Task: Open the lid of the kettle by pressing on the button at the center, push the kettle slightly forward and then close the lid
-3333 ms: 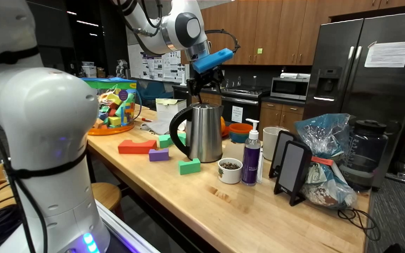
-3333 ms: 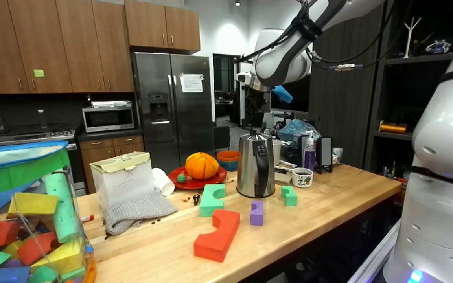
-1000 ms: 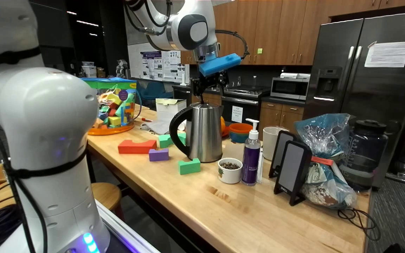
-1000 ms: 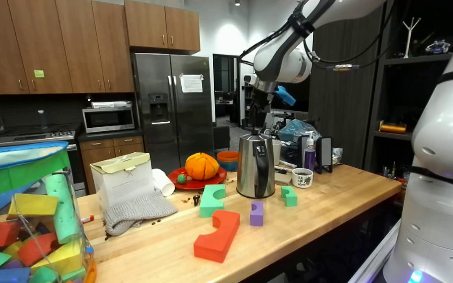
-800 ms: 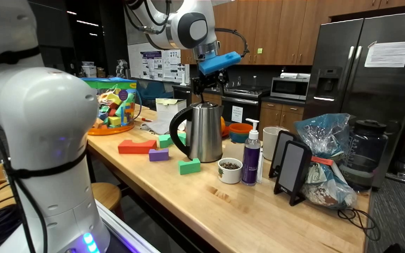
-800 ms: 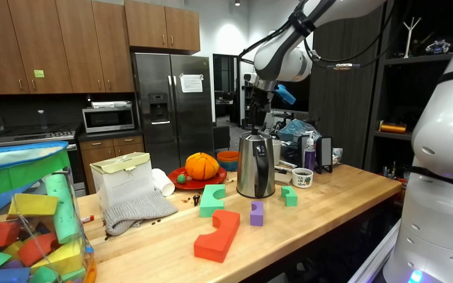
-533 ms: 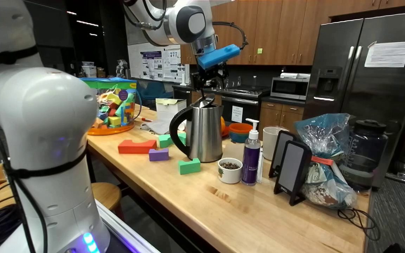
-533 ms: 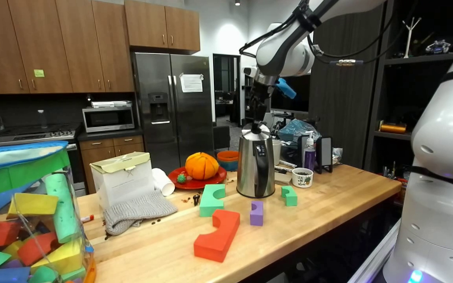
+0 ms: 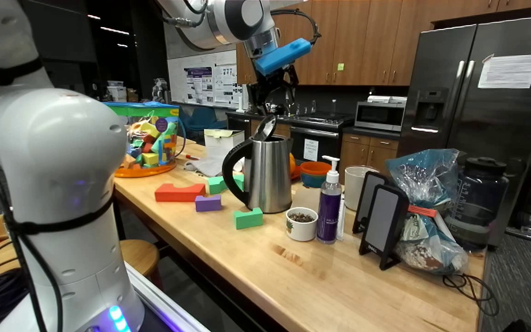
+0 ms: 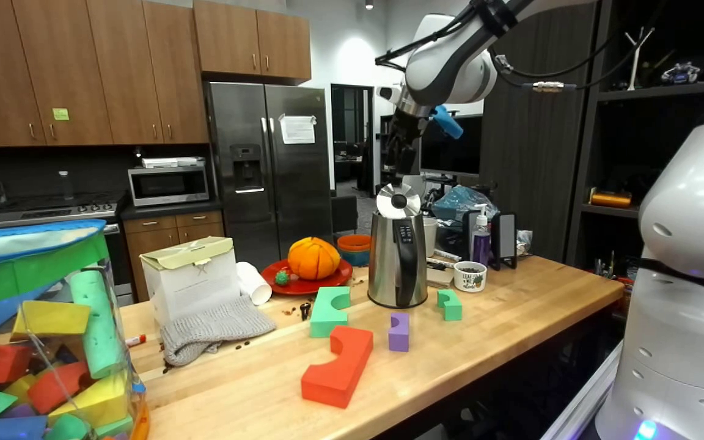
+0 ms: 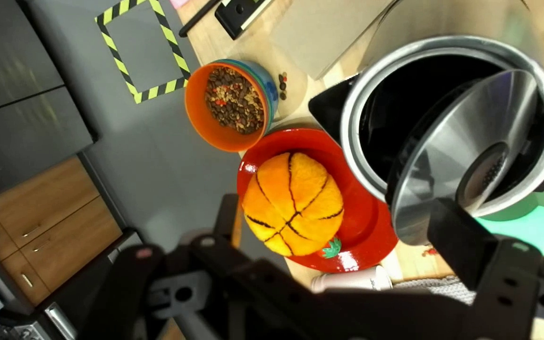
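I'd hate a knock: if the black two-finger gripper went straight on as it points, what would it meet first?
Probably the raised, round metal lid of the shiny steel kettle: in the wrist view, one fingertip of the gripper overlaps the lid's edge; depth is unclear.

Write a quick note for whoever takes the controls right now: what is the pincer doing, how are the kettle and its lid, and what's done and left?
Pincer: open, holding nothing, close above the lid; whether it touches is hard to tell.
Kettle: upright on the table, near the purple block.
Lid: tilted steeply up; the wrist view shows the kettle's dark inside.
Done: the lid is open.
Left: the kettle stands where it did a few seconds ago, so the slight push forward seems still to come; then close the lid.
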`<state>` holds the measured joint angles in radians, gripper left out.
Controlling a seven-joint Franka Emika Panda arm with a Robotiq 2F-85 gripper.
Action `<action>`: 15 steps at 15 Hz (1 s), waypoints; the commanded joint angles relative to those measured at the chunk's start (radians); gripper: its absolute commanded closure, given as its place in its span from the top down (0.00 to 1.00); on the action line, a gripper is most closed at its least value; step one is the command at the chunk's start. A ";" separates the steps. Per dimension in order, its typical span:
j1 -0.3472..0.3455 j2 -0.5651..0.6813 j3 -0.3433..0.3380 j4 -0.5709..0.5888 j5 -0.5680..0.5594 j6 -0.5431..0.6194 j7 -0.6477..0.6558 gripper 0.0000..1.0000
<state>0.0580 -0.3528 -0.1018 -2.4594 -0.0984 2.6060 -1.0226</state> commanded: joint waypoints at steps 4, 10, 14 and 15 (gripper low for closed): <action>-0.023 -0.148 0.025 -0.111 -0.107 0.024 0.055 1.00; -0.019 -0.279 0.028 -0.246 -0.196 0.078 0.045 1.00; -0.025 -0.360 0.034 -0.340 -0.257 0.131 0.047 1.00; -0.026 -0.379 0.035 -0.364 -0.271 0.146 0.046 1.00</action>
<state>0.0509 -0.6469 -0.0776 -2.7426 -0.3212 2.7096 -0.9824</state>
